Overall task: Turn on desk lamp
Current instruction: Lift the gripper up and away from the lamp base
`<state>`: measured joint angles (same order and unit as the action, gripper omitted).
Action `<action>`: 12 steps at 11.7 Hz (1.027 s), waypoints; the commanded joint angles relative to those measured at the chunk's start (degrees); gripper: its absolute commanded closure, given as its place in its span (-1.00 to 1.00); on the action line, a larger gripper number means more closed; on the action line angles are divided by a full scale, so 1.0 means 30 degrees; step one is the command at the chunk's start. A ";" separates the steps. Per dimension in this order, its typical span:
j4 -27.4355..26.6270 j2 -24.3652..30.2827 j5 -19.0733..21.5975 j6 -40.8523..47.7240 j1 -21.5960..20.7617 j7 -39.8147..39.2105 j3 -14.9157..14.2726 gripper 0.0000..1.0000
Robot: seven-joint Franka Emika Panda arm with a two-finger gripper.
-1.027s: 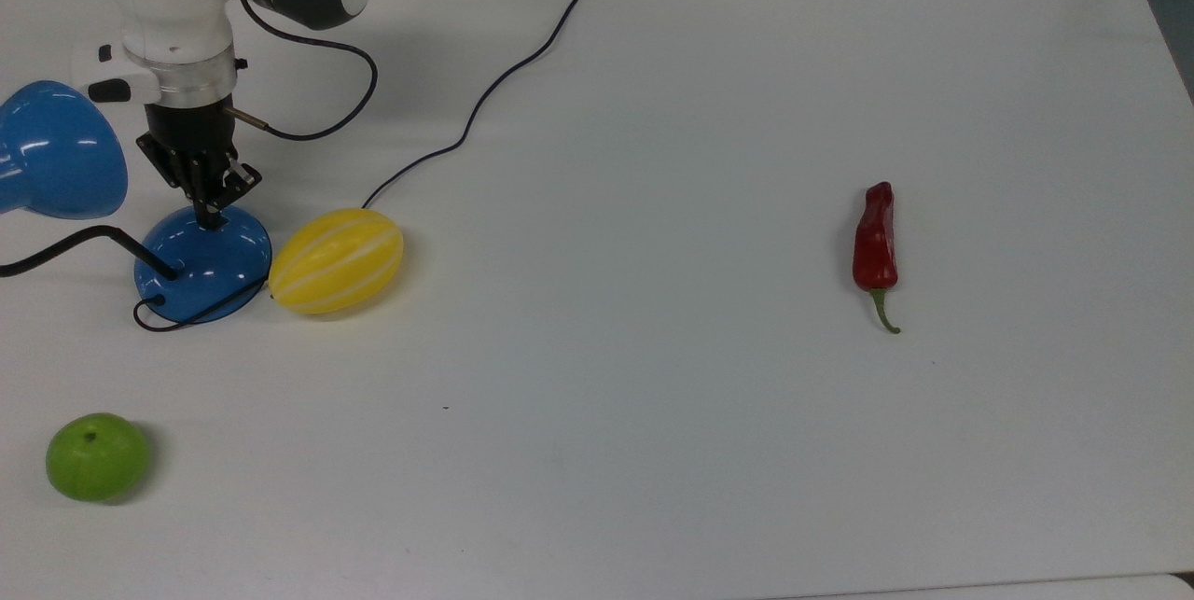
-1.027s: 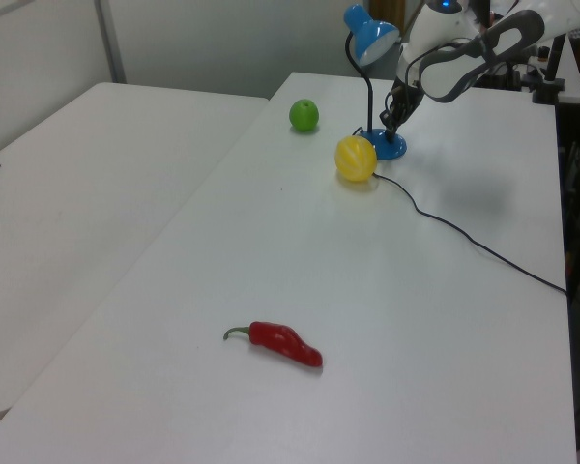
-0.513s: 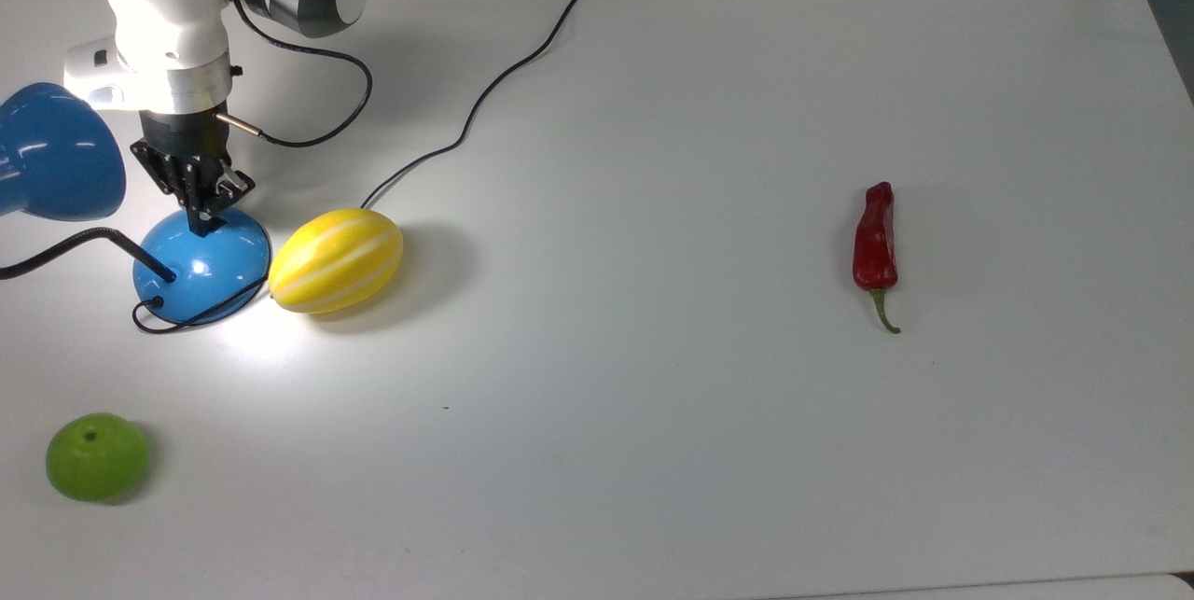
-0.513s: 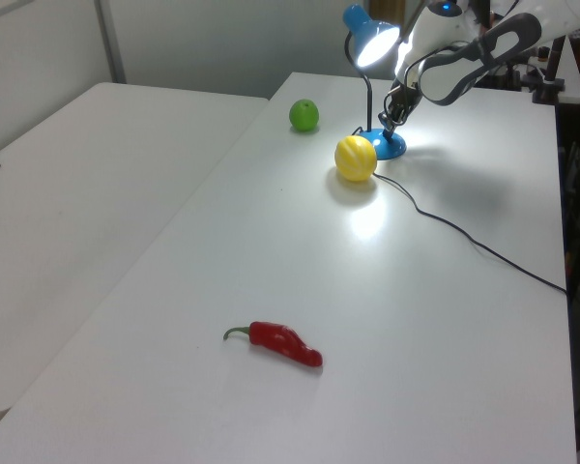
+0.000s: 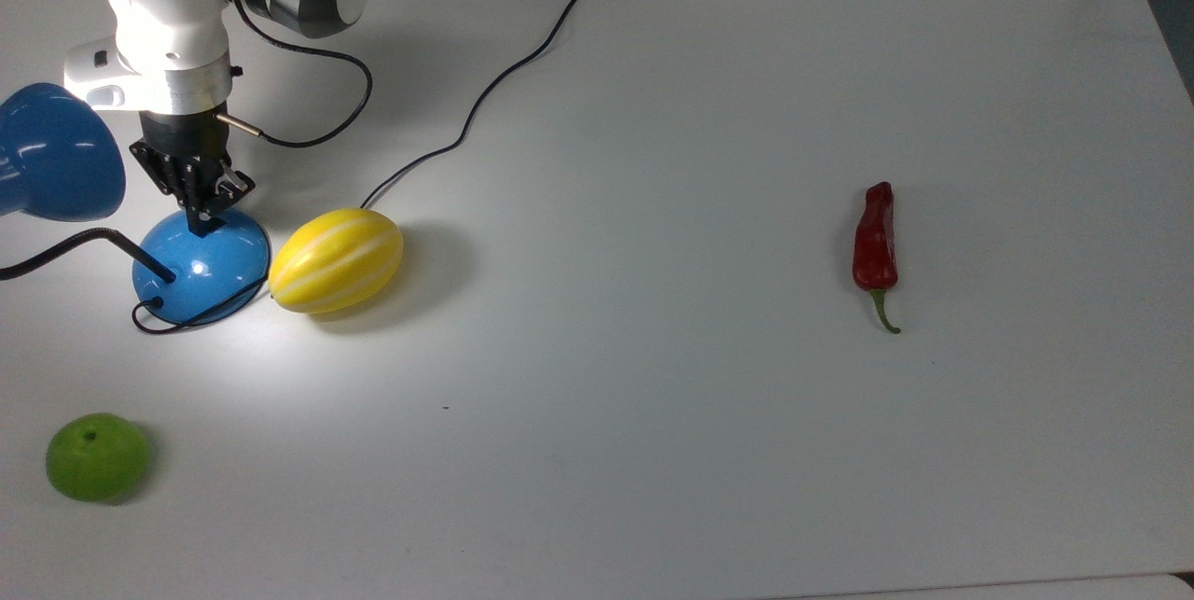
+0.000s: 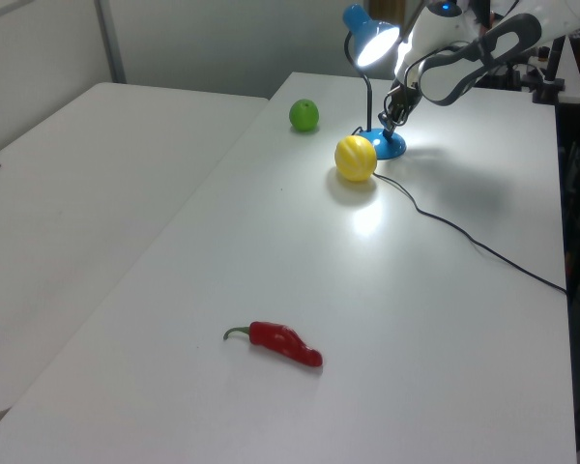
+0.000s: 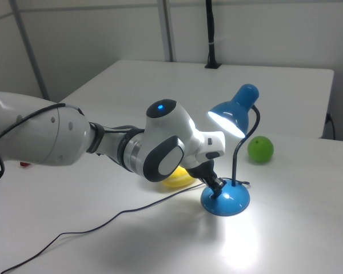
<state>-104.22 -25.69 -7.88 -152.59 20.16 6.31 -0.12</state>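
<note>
Desk lamp (image 5: 201,266): stands at the top view's far left on the white table (image 5: 709,451), its shade (image 7: 233,114) lit and throwing a bright pool below.
Gripper (image 5: 201,229): tip on the top of the blue dome base, fingers drawn narrow together, holding nothing.
Neighbours: yellow striped melon (image 5: 337,260) just beside the base at the top view's right; green apple (image 5: 97,456) nearer; red chilli pepper (image 5: 875,241) well apart.
Handling: the glossy dome looks slippery and light, the neck bendy; press the switch gently from above rather than gripping.
Progress: lamp appears on.
</note>
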 commanded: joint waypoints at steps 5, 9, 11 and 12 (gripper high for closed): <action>-0.0154 0.2114 -0.0449 0.4064 -0.0622 0.0446 0.0216 1.00; -0.0066 0.4339 -0.0449 0.9628 -0.3340 0.0417 0.0216 1.00; 0.0022 0.6094 -0.0304 1.2474 -0.5100 0.0241 0.0245 1.00; 0.0080 0.6829 -0.0215 1.3472 -0.6123 0.0212 0.0216 1.00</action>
<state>-102.57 -11.85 -7.99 -119.15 7.68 6.31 1.25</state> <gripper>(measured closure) 0.991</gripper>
